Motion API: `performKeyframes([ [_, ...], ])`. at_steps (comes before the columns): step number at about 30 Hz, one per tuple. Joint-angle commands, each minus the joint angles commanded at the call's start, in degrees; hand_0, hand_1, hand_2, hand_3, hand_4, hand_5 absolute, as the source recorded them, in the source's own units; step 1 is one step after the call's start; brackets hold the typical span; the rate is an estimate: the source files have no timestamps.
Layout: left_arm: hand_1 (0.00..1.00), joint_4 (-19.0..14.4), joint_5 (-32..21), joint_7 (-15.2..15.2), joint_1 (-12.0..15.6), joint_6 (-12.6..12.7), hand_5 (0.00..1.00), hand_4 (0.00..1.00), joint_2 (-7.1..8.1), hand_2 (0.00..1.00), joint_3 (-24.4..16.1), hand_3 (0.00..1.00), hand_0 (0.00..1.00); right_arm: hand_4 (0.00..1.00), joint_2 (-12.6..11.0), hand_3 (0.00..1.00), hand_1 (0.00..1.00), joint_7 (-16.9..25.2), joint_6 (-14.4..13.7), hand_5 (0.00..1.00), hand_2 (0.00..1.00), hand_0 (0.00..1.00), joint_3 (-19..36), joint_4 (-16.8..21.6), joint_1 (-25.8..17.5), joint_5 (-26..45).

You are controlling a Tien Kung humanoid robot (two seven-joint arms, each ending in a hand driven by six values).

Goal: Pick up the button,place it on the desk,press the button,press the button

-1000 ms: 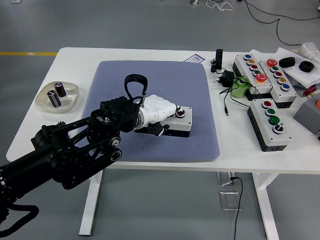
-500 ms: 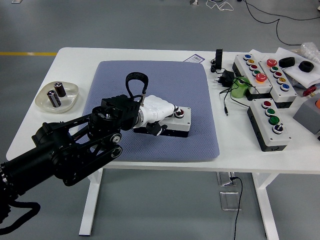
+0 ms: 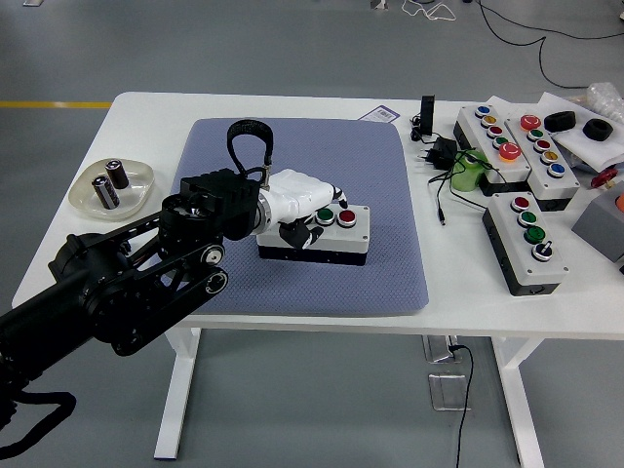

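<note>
Head view shows the button box (image 3: 314, 234) sitting flat on the blue mat (image 3: 302, 210) in the middle of the frame, its green and red caps facing up, so the pick-up and set-down look done. What seems to be in hand is the pressing: whether one press or none has been made cannot be judged from this moment, so at least one press, perhaps both, is probably left.

The left hand (image 3: 292, 203), white-shelled on the end of the black arm that enters from the lower left, lies over the left part of the box. Its fingers (image 3: 327, 193) are loosely curled and point right, toward the caps; they grip nothing. One dark fingertip sits just beside the red button (image 3: 346, 216), at its upper left, and looks to be touching or nearly touching it, though contact is too fine to confirm. The green button (image 3: 325, 215) lies clear, just at the lower edge of the fingers. A thumb-like part hangs down over the box's front left face.

The right hand is not in the frame.

At the right of the table other button boxes (image 3: 526, 239) lie well apart from the work, and a dish (image 3: 112, 190) with two small cylinders sits at the left edge.
</note>
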Motion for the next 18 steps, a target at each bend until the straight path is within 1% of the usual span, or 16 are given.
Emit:
performKeyframes([
  [3,0.002,-1.7,0.0,0.3,0.5,-1.1,0.002,0.516,0.73,0.046,-1.6,0.732,0.022,0.28,0.0,0.649,0.574,0.0,0.0,0.28,0.608,0.656,0.0,0.0,0.0,0.0],
  [7,0.002,-2.2,0.0,0.5,0.8,-2.3,0.002,0.525,1.37,0.046,-2.2,0.729,0.022,0.28,0.0,0.648,0.573,-0.1,0.0,0.28,0.607,0.655,0.0,0.0,0.0,0.0],
  [10,0.002,-1.6,-0.3,0.4,0.9,-2.7,0.002,0.525,1.6,0.046,-2.2,0.729,0.022,0.28,0.1,0.648,0.573,-0.1,0.0,0.28,0.607,0.655,0.0,0.0,0.0,0.0],
  [18,0.002,0.3,-0.4,0.3,0.9,-1.9,0.002,0.534,1.09,0.049,-1.6,0.728,0.023,0.279,0.1,0.648,0.573,-0.1,0.0,0.28,0.607,0.655,0.0,0.0,0.0,-0.1],
])
